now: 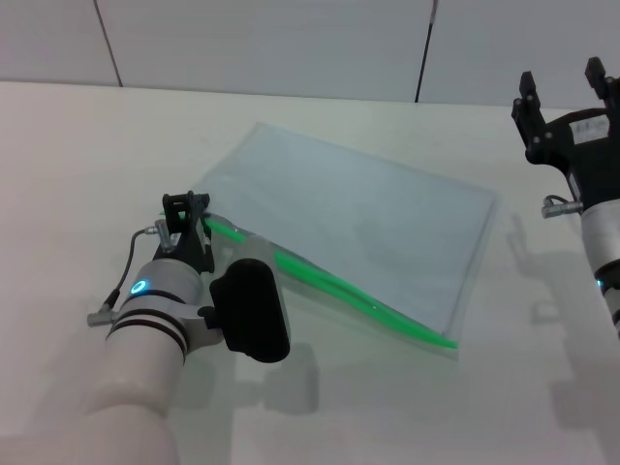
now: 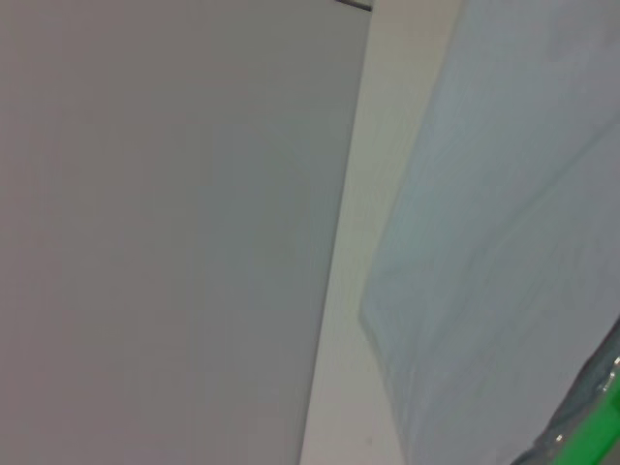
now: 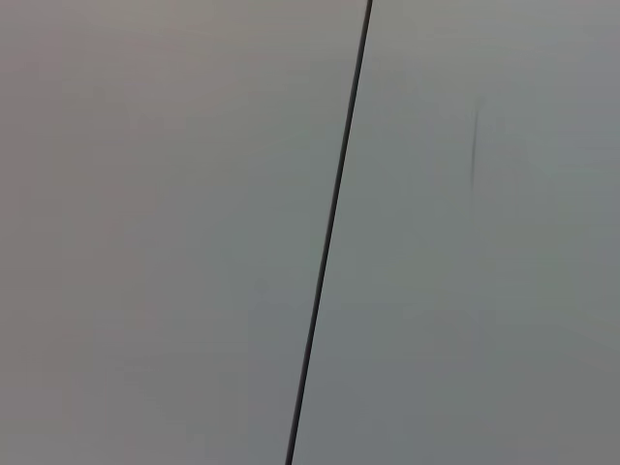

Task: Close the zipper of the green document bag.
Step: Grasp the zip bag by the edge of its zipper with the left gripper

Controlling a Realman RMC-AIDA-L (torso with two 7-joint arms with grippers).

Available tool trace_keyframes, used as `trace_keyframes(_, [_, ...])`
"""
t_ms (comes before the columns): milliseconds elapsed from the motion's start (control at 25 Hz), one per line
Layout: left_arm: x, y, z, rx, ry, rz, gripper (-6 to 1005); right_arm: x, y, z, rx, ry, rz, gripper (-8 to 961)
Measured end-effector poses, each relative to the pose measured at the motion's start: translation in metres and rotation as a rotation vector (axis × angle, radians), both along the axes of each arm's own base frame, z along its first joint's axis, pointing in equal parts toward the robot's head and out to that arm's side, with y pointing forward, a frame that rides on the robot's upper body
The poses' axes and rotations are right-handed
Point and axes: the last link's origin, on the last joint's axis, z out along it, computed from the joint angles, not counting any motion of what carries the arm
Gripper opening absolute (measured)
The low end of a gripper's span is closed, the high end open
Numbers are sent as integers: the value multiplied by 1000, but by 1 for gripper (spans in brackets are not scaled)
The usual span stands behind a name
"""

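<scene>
- Nearest, at the near left of the white bench [image 1: 407, 407], the left arm is seen reaching away from the robot, with a black camera block on its wrist.
- Just beyond that, the left pincer [image 1: 190, 219] is set at the left end of the zipper [image 1: 329, 282], at the near-left corner of the green document bag [image 1: 358, 218].
- Whether the left pincer's fingers are apart or together, and whether the slider is clamped between them, cannot be told from the head view.
- The zipper is seen as a bright green strip along the bag's near long edge, running from the left pincer toward the near right, where it ends at the bag's near-right corner.
- The slider tab cannot be made out separately.
- The bag is laid flat on the bench near its middle, turned at an angle, so that its far-left corner points to the wall and its near-right corner to the robot.
- In the left wrist view, the bag's pale blue-grey sheet [image 2: 504, 252] is shown close up, with a bit of the green zipper [image 2: 591, 436] at one corner and the bench [image 2: 344, 291] beside it.
- Farther off, at the far right, the right pincer [image 1: 567, 92] is held above the bench, well apart from the bag, its two black fingers spread apart and clamped on nothing.
- Only the grey wall panels [image 3: 174, 232] with a dark seam between them are shown in the right wrist view.
</scene>
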Motion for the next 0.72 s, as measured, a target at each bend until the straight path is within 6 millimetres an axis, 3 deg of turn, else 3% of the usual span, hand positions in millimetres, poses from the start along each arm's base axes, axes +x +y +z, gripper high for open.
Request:
trace_keyframes(240, [1, 0, 1, 10, -6, -2, 60, 0, 0, 0, 1, -1, 0, 655])
trace_keyframes(720, [15, 3, 4, 54, -70, -70, 57, -4, -5, -4, -7, -6, 24, 652])
